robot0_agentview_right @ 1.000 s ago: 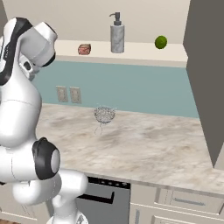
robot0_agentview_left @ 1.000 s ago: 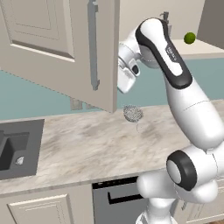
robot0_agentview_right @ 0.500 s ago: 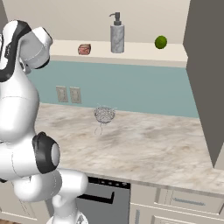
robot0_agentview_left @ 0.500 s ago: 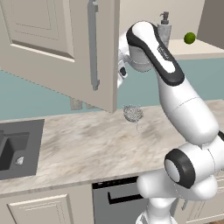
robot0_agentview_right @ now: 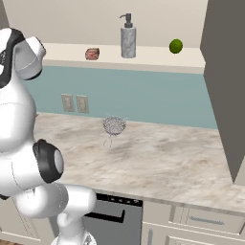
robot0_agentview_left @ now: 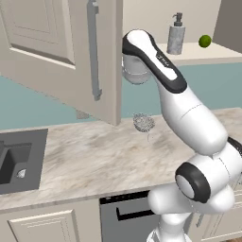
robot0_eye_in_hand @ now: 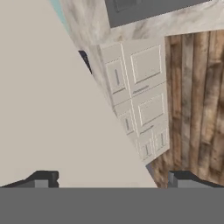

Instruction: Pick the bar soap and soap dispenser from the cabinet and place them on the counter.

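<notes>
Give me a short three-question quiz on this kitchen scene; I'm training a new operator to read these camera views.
1. True or false: the bar soap already lies on the counter.
2. Which stands between the bar soap and the lime on the cabinet shelf? A) wire-mesh ball B) soap dispenser C) a cup
3. How do the gripper's jaws stand, and do they hold anything?

Key:
1. False; it lies on the shelf.
2. B, the soap dispenser; the wire-mesh ball sits on the counter.
3. Open, holding nothing.
</notes>
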